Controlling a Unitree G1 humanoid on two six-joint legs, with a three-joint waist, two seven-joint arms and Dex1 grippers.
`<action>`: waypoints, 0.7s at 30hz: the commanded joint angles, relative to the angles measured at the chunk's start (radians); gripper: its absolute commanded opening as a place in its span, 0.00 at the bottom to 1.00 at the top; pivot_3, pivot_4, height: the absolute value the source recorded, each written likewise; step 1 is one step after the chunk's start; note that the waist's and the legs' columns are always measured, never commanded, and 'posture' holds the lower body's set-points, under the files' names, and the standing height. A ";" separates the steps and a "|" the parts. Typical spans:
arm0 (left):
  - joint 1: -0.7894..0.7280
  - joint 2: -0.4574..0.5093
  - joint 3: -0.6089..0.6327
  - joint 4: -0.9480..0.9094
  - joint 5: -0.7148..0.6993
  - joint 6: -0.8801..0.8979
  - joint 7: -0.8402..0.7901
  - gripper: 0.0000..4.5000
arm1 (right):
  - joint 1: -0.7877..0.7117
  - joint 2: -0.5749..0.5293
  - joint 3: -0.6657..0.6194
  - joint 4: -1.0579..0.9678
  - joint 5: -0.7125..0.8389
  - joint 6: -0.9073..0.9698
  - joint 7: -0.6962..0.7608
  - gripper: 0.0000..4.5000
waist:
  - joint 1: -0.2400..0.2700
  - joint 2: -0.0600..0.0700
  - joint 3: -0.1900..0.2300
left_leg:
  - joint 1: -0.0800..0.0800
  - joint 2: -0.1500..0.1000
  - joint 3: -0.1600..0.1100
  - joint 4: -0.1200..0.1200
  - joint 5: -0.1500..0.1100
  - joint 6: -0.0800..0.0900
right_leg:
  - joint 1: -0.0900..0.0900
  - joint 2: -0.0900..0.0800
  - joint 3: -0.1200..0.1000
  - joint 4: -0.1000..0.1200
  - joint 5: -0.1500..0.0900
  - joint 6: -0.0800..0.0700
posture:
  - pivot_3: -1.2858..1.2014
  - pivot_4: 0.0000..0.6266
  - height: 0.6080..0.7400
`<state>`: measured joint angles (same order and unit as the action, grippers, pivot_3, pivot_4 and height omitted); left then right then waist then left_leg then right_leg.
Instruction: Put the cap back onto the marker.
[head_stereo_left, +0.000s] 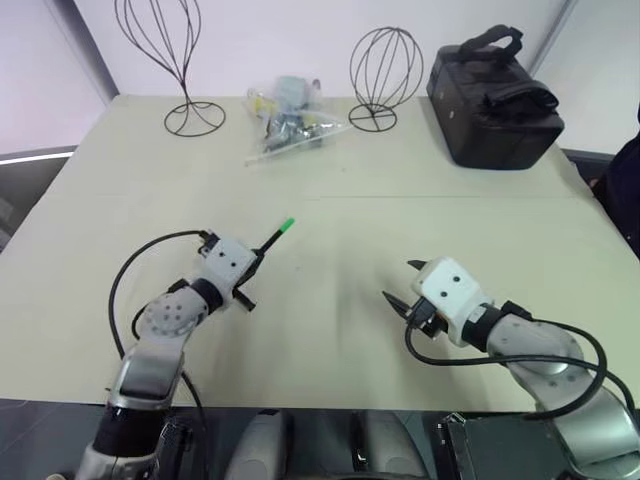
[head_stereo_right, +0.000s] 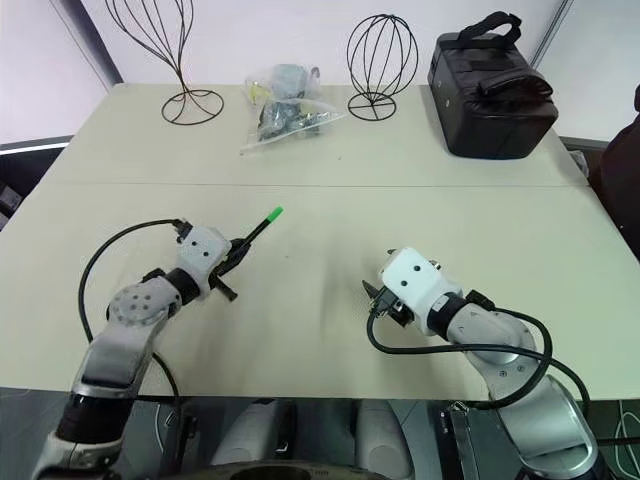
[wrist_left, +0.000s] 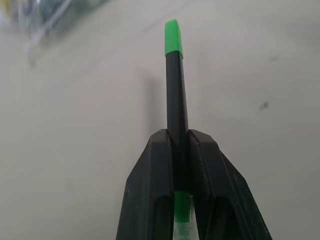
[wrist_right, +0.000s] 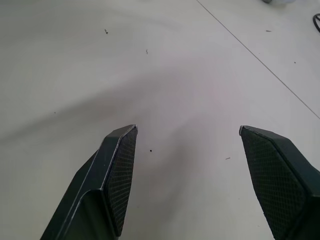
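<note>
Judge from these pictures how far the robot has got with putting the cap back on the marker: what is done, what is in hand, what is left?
Done, it seems: the green cap sits on the end of the marker. In hand: the left gripper is shut on the marker, holding it above the table. The right gripper is open and holds nothing. Left: probably only setting the marker down; how firmly the cap is seated cannot be told.

Head stereo pair high over the table (head_stereo_left: 330, 300), facing down; wrist cameras close along each tool.

Bright, even light; soft shadows on the table (head_stereo_left: 330, 330); the left wrist view's background is blurred.
</note>
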<state>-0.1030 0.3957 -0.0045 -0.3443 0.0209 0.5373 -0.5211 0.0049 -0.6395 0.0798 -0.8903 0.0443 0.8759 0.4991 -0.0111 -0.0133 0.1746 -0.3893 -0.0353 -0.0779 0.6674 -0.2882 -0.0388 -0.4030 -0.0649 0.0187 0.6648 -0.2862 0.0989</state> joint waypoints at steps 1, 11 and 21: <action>0.008 0.005 0.035 -0.048 -0.030 0.112 0.023 0.00 | 0.000 0.005 -0.006 -0.042 0.009 -0.005 -0.011 0.73 | 0.000 0.000 0.000 | 0.000 0.000 0.000 0.000 0.000 0.000 | 0.000 0.000 0.000 0.000 0.000 0.000 | 0.52 0.24 1.00; 0.006 0.073 0.005 -0.019 -0.028 0.120 0.024 0.00 | -0.001 0.015 -0.034 -0.056 0.020 0.007 -0.035 0.73 | -0.001 0.000 0.000 | 0.001 0.000 0.000 -0.001 0.000 0.000 | 0.000 0.000 0.000 0.000 0.000 0.000 | 0.52 0.24 1.00; 0.016 0.077 0.015 -0.023 -0.076 0.023 -0.001 1.00 | 0.000 0.014 -0.024 -0.057 0.026 0.006 -0.046 0.75 | 0.003 0.000 0.000 | 0.001 0.000 0.000 -0.001 0.000 0.000 | 0.001 -0.001 0.000 -0.001 0.000 0.000 | 0.52 0.24 1.00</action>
<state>-0.0894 0.4731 0.0051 -0.3526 -0.0331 0.5945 -0.5097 0.0057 -0.6266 0.0648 -0.9017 0.0631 0.8879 0.4590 -0.0079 -0.0129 0.1742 -0.3888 -0.0356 -0.0779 0.6668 -0.2882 -0.0389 -0.4021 -0.0665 0.0187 0.6634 -0.2863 0.0986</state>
